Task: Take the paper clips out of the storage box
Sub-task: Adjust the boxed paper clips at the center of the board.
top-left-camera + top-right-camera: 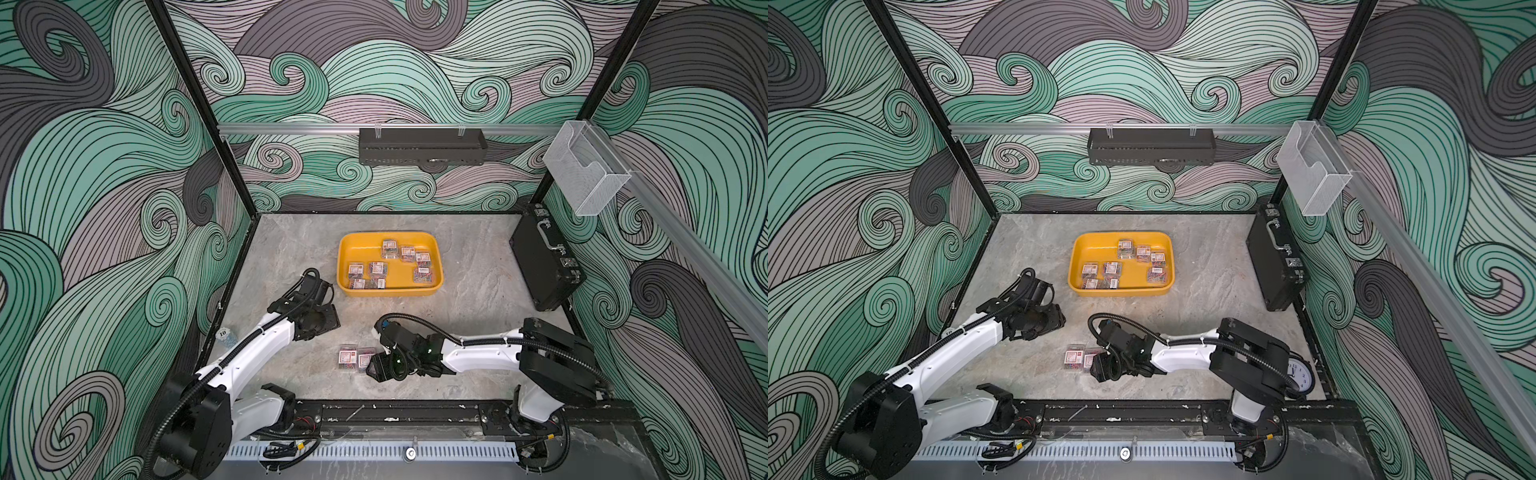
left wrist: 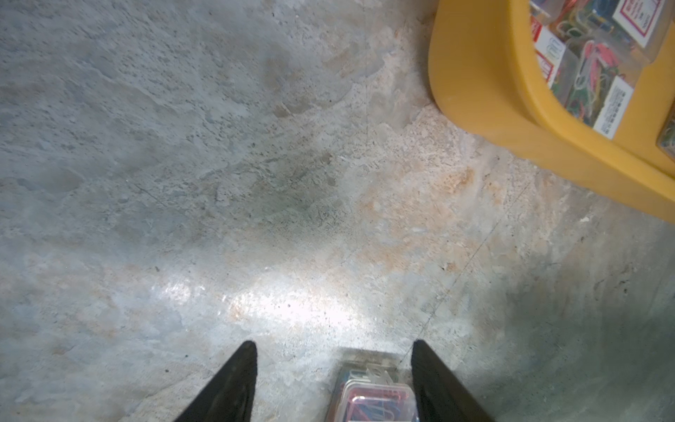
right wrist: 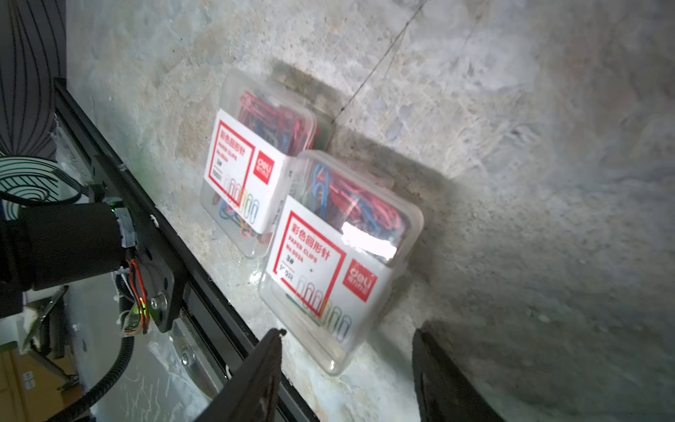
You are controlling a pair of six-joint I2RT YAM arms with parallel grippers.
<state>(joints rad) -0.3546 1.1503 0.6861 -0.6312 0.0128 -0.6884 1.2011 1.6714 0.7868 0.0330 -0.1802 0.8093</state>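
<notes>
The yellow storage box (image 1: 360, 251) (image 1: 1094, 250) sits mid-table with several clear boxes of paper clips (image 1: 389, 248) inside; its corner (image 2: 475, 109) shows in the left wrist view. Two more paper-clip boxes (image 1: 348, 356) (image 3: 255, 160) lie side by side on the table near the front. My right gripper (image 1: 376, 369) (image 3: 347, 338) stands open just beside the nearer one (image 3: 339, 255), whose corner reaches between the fingertips. My left gripper (image 1: 321, 322) (image 2: 334, 345) hangs open left of the tray's front. No paper-clip box (image 2: 372, 396) sits between its fingers.
A black briefcase (image 1: 544, 266) leans at the right wall. A clear bin (image 1: 582, 170) and a black shelf (image 1: 422, 145) hang on the wall rails. A clock (image 1: 1300, 374) lies behind the right arm. The black base rail (image 1: 395, 411) runs along the front edge.
</notes>
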